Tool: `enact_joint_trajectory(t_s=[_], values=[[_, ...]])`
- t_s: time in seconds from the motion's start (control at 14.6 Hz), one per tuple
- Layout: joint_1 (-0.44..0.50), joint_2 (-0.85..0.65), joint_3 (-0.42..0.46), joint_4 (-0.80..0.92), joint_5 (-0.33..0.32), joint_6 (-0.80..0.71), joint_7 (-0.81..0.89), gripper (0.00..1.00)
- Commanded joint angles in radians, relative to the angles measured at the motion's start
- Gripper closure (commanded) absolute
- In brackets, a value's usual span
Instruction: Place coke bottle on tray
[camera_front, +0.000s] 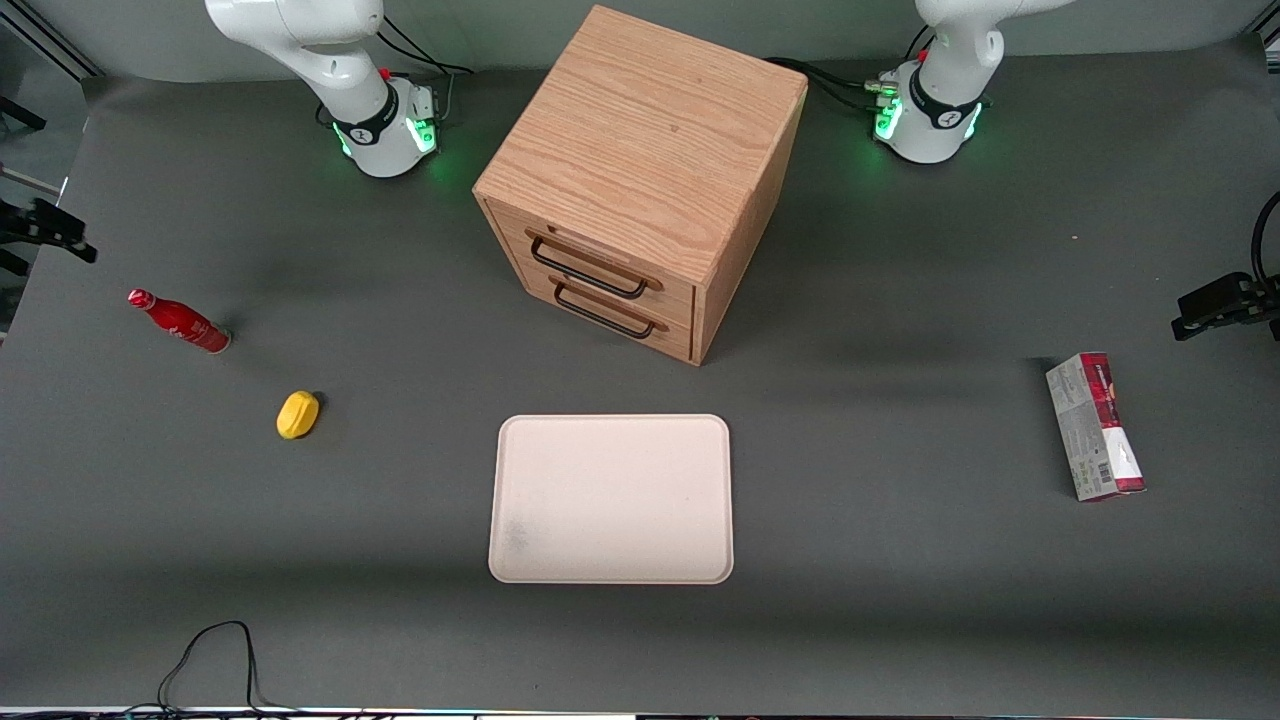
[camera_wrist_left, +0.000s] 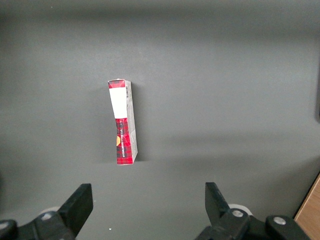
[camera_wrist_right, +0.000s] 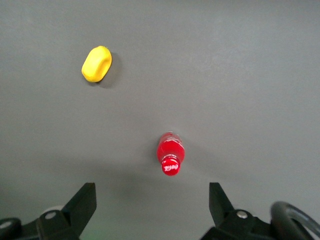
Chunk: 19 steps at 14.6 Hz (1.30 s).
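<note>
The coke bottle (camera_front: 180, 322) is a slim red bottle with a red cap, standing upright on the grey table toward the working arm's end. The right wrist view looks down on the coke bottle (camera_wrist_right: 170, 155), cap up with white lettering. My right gripper (camera_wrist_right: 151, 194) hangs high above the table, open, with nothing between its fingers (camera_wrist_right: 85, 197). The bottle sits just ahead of the gap between them. The gripper itself is at the left edge of the front view. The tray (camera_front: 610, 498), pale cream-pink with a low rim, lies flat in front of the drawer cabinet, nearer the front camera.
A yellow lemon-shaped lump (camera_front: 298, 414) lies near the bottle, nearer the front camera and toward the tray; the wrist camera also catches the lump (camera_wrist_right: 96, 63). The wooden drawer cabinet (camera_front: 640, 180) stands mid-table. A red and white box (camera_front: 1095, 426) lies toward the parked arm's end.
</note>
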Motion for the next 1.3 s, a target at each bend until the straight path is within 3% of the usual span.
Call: enact_joint_trajectory(t_s=[0.0, 0.27, 0.62, 1.23], values=[[0.003, 0.073, 0.000, -0.012, -0.010, 0.064, 0.025, 0.00], [0.001, 0.189, -0.006, -0.021, 0.001, 0.153, 0.013, 0.00], [0.000, 0.208, -0.020, -0.122, 0.004, 0.271, 0.013, 0.00], [-0.008, 0.251, -0.033, -0.128, 0.007, 0.278, 0.013, 0.00]])
